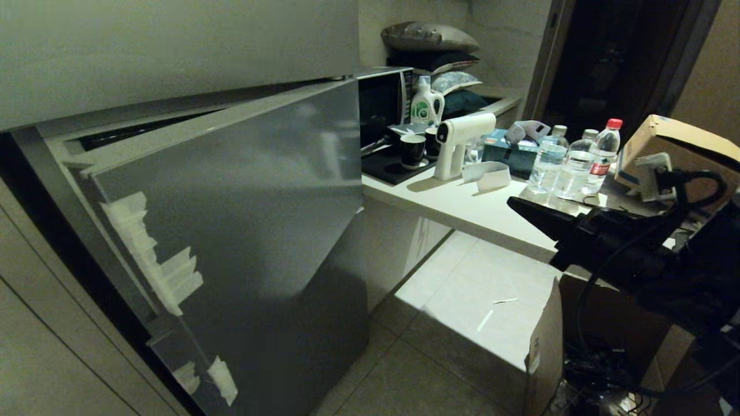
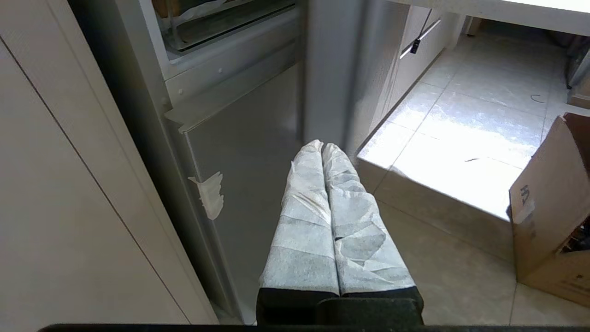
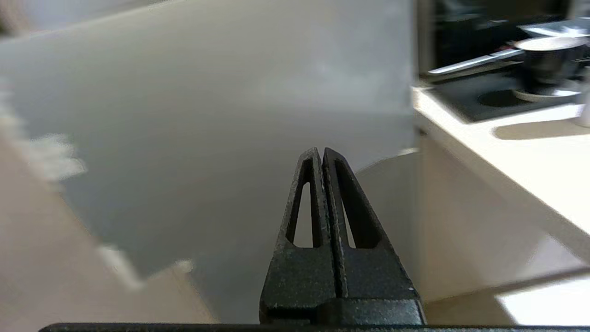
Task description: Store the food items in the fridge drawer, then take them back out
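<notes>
The grey fridge door [image 1: 231, 219] stands partly open, swung out toward me. The food items are out of view. Behind the door a clear plastic bin [image 2: 221, 27] shows inside the fridge; I cannot tell whether it is the fridge drawer. My right gripper [image 1: 511, 202] is raised at the right, level with the counter edge. It is shut and empty and points at the door's face [image 3: 207, 115], with its black fingertips [image 3: 321, 151] pressed together. My left gripper [image 2: 321, 146], wrapped in white tape, hangs low in front of the lower fridge door, shut on nothing.
A white counter [image 1: 462, 208] to the right of the fridge carries a microwave [image 1: 381, 104], mugs [image 1: 413, 150], a white spray gun [image 1: 459, 138] and water bottles [image 1: 572, 162]. An open cardboard box [image 1: 543, 346] stands on the tiled floor under my right arm.
</notes>
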